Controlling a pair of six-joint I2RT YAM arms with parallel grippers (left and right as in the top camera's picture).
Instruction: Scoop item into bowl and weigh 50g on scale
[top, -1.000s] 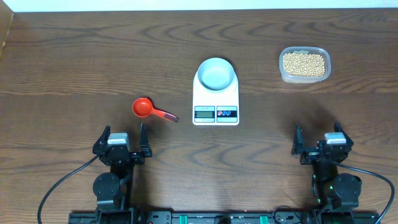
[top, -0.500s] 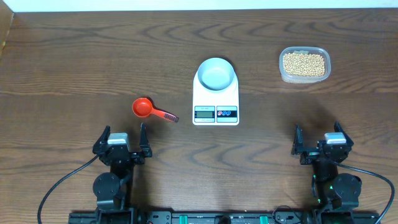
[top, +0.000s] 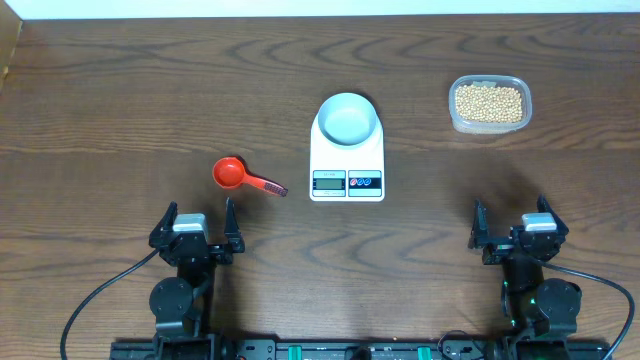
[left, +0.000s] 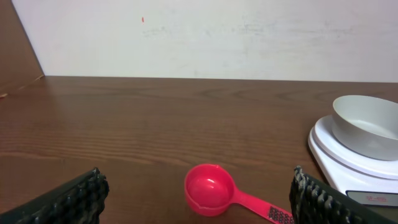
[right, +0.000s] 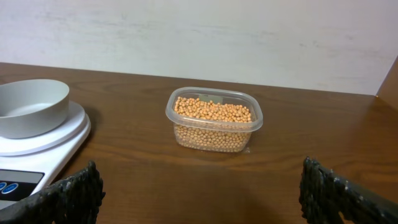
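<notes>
— Zero steps done, by the look of it. Nearest first: left gripper (top: 199, 207) spread wide, grasping nothing, parked at the near edge of the dark wooden table (top: 100, 90). Same for the right gripper (top: 510, 206): released, bare, well apart from everything.

— And just beyond the left one?

— Small red plastic measuring scoop (top: 245, 178), lying flat on the wood, cup to the left, handle pointing right toward the scale. Untouched, no beans in it.

— Further back?

— White flat rectangular digital scale (top: 346, 160) in the middle, display and three round buttons facing the near side. Reading too small to make out. On its platform, a small round pale-blue bowl (top: 348, 118), upright and bare inside.

— Beans, then?

— Farthest off, back right: small round tan-yellow beans (top: 488, 102), all heaped in a clear rounded-rectangular plastic tub (top: 453, 118), well apart from the scale. None seen outside it.

— So what remains?

— Practically all of it, probably: picking up the scoop, dipping into the tub, carrying loads across to the bowl, then topping up or trimming to the target weight. Only the setup ready: bowl already seated on the scale.
</notes>
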